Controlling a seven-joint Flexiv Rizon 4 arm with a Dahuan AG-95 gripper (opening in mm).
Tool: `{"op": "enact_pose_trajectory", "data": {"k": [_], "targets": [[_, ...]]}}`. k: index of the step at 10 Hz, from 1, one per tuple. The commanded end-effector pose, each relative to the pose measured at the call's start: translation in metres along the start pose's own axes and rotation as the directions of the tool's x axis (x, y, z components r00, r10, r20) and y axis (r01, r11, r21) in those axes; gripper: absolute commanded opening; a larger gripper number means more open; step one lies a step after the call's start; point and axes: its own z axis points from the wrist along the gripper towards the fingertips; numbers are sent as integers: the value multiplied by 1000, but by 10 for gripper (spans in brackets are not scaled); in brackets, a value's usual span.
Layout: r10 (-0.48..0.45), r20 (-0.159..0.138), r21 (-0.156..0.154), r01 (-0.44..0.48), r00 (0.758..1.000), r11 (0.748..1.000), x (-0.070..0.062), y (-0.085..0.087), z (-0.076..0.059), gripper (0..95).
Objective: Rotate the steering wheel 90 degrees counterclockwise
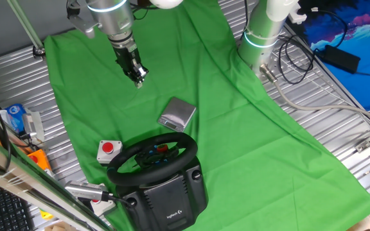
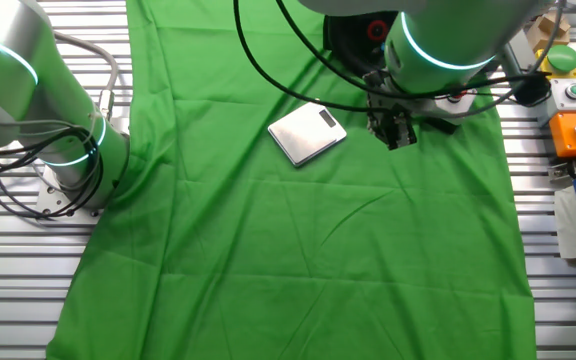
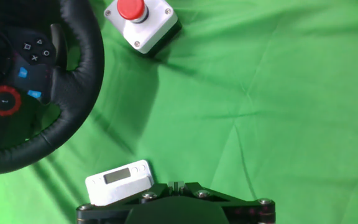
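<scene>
The black steering wheel [image 1: 151,156] sits on its bulky black base [image 1: 172,199] with a white logo, at the near edge of the green cloth. Its rim [image 3: 73,93] and hub with red and blue buttons fill the upper left of the hand view. In the other fixed view the arm hides most of the wheel [image 2: 353,40]. My gripper [image 1: 137,77] hangs above the cloth, well behind the wheel and apart from it. Its fingers are together with nothing between them. It also shows in the other fixed view [image 2: 399,135] and in the hand view [image 3: 176,185].
A flat grey digital scale [image 1: 177,113] lies between gripper and wheel, also visible in the hand view [image 3: 118,181]. A red push-button on a white box [image 1: 108,150] stands left of the wheel. A second robot base [image 1: 262,35] stands at the back. Clutter lines the table's left side.
</scene>
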Motion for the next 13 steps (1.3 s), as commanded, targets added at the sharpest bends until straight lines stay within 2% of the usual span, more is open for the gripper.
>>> {"op": "enact_pose_trajectory", "data": {"k": [1,4,5,6,7,9,12,13], "targets": [[-7,1,-2,7,1000,1000,1,0,0,0],[-21,2,-17,21,1000,1000,1,0,0,0],[-34,10,-54,35,999,998,0,1,0,0],[-42,18,-74,43,999,996,-1,1,0,0],[-66,30,-96,68,997,993,-8,7,0,0],[-44,26,-116,47,999,992,-22,24,-5,0],[-5,49,-191,14,999,982,-42,52,-13,0],[4,54,-207,8,999,978,-46,60,-15,0]]}}
